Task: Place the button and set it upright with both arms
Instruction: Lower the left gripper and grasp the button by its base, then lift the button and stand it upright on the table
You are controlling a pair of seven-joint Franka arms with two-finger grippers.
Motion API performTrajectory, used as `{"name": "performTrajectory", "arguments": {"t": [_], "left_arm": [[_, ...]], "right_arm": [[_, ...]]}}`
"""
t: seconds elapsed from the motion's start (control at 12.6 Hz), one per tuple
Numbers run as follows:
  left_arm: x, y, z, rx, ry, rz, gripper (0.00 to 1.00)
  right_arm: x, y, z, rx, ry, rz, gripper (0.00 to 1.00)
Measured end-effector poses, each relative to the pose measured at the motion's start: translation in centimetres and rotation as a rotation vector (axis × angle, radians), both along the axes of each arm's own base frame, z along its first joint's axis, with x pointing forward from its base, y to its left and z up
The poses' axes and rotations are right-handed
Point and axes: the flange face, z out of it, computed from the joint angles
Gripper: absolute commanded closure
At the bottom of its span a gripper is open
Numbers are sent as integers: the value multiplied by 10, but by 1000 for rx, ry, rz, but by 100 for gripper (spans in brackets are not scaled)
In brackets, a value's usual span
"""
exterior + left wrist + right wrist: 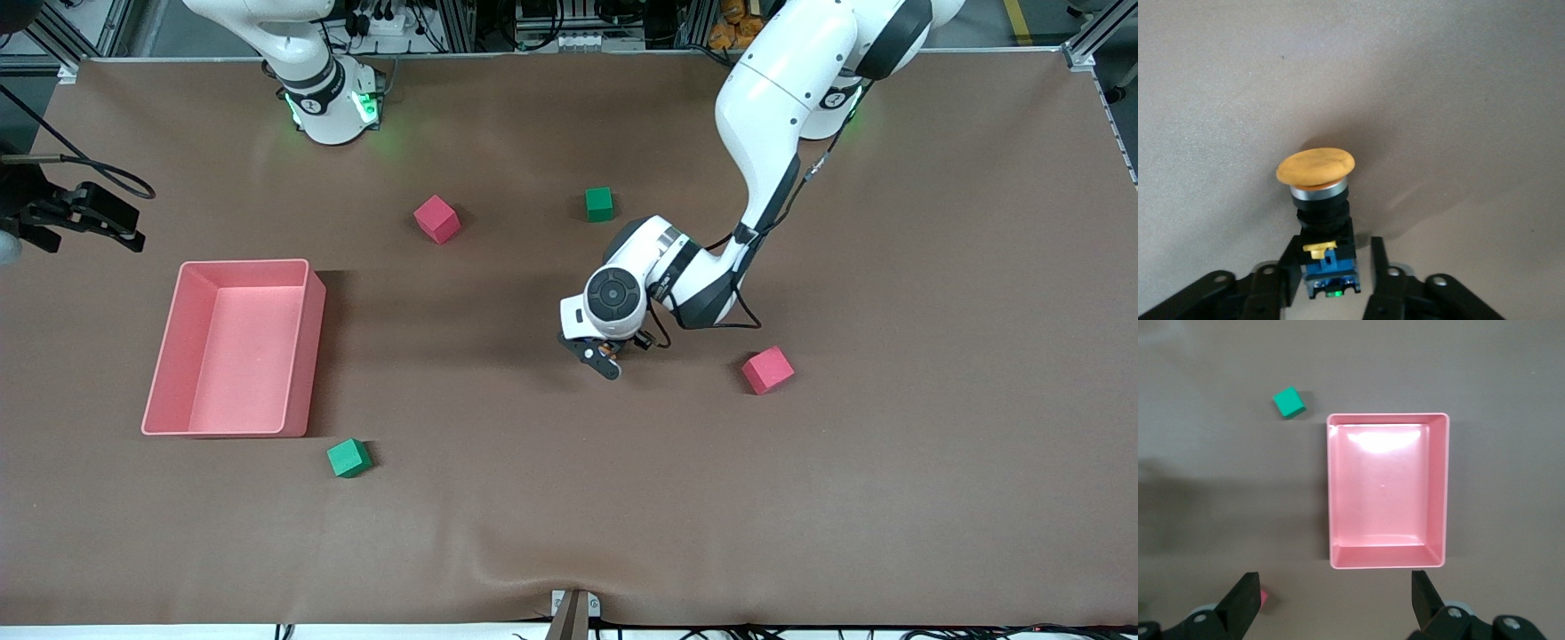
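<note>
Left gripper (1331, 280) closing low on the button (1321, 213) over mid-worktop (569, 498); top-heavy cap, could tip on release. Right gripper (1335, 600) waits apart above the pink tray (1439, 487).

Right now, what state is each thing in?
Button: lying on its side on the table, between the left gripper's fingers.
Left gripper: low at the button, fingers beside its base; contact unclear.
Right gripper: open, over the tray.
Pink tray: upright, nothing inside.
</note>
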Motion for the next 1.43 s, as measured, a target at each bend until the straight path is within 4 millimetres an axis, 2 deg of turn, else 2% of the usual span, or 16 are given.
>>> {"name": "performTrajectory", "arguments": {"t": [0.08,0.32,0.48,0.72,1.11,1.27,1.43], "left_arm": [[1,0,0,-1,-3,1,99],[4,-1,2,-15,-21,4,100],[11,-4,11,-30,-43,10,100],[26,-16,47,-67,-110,106,100],[29,-33,113,-102,-196,290,100],[16,-48,129,-64,-267,434,100],[-3,-70,137,-31,-366,567,100]], "right_arm": [[0,1,1,14,-3,1,0],[0,2,2,22,-3,1,0],[0,3,1,27,-3,2,0],[2,9,-2,36,5,12,0],[11,10,-19,71,36,8,0],[11,10,-19,71,37,9,0],[8,9,-21,70,65,8,0]]}}
